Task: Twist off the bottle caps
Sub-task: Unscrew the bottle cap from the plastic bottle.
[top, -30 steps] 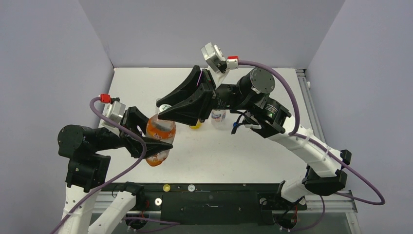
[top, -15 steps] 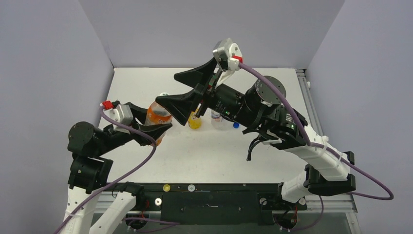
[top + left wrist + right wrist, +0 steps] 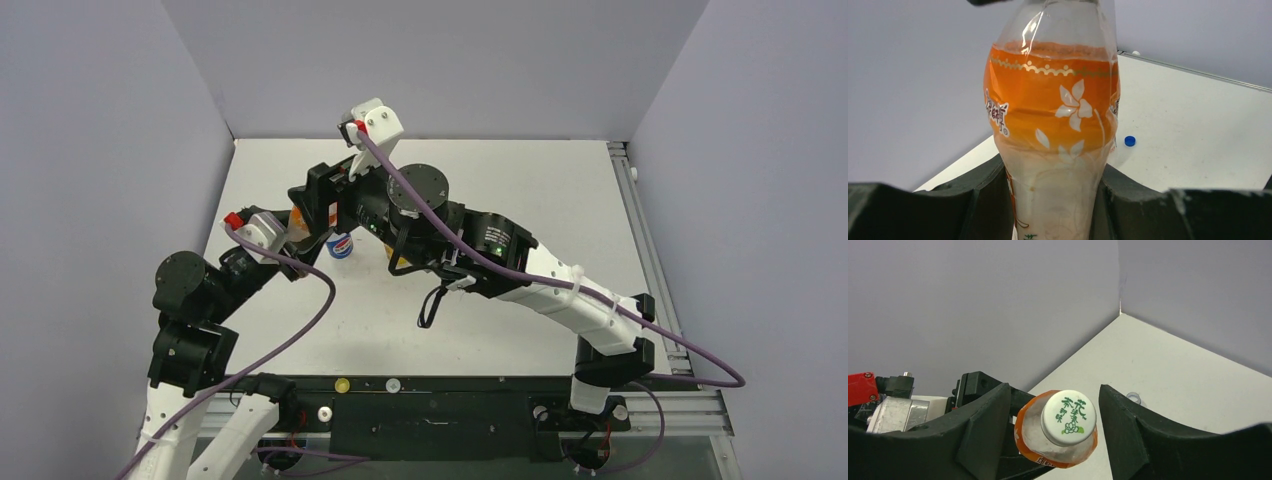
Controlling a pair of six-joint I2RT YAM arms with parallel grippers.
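The orange drink bottle (image 3: 1053, 125) stands upright in my left gripper (image 3: 1053, 200), whose jaws are shut on its pale lower body. From above, only an orange sliver of the bottle (image 3: 298, 221) shows beside the left gripper (image 3: 297, 240), under the right arm. Its white cap (image 3: 1068, 417) with green print is on the neck. My right gripper (image 3: 1055, 425) is open and straddles that cap, with a gap on each side. The Pepsi bottle (image 3: 341, 245) stands just right of them. A loose blue cap (image 3: 1130, 141) lies on the table.
The grey left wall and back corner are close behind the bottle. The open mouth of a clear bottle shows past the right finger. A bit of the yellow bottle (image 3: 399, 267) shows under the right forearm. Small yellow (image 3: 342, 385) and white (image 3: 392, 384) round pieces sit on the front rail.
The left arm carried the orange bottle back toward the left wall. The right arm swung left over it, and its gripper went from shut to open around the cap.
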